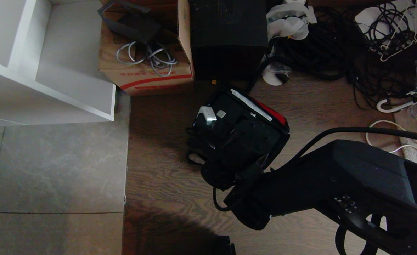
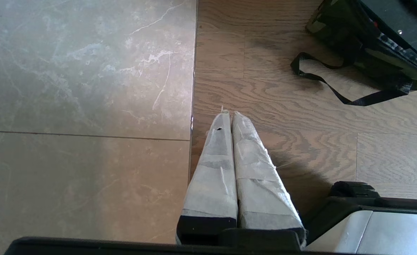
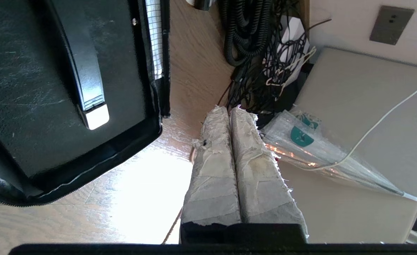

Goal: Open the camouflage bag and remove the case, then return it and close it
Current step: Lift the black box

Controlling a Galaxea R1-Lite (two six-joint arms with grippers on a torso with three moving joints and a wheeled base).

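Observation:
The camouflage bag (image 1: 265, 156) stands open on the wood floor, its red lid lining (image 1: 275, 113) folded toward the back right. Inside sits the black case (image 1: 236, 134); its handle (image 3: 80, 63) has a silver end (image 3: 96, 117). My right arm (image 1: 336, 177) reaches in from the lower right to the bag's near corner. The right gripper (image 3: 229, 108) is shut and empty, beside the bag's zipper rim (image 3: 88, 177), pointing past it toward the cables. The left gripper (image 2: 229, 113) is shut, parked over the tile-wood seam, well away from the bag (image 2: 371, 53) and its black strap (image 2: 336, 88).
A cardboard box with a red stripe (image 1: 148, 60) and a taller black box (image 1: 227, 35) stand behind the bag. A white shelf unit (image 1: 52, 63) is at the left. A cable tangle (image 1: 336, 46) fills the back right, with a clear plastic bag (image 3: 318, 148) on a beige mat (image 3: 364, 117).

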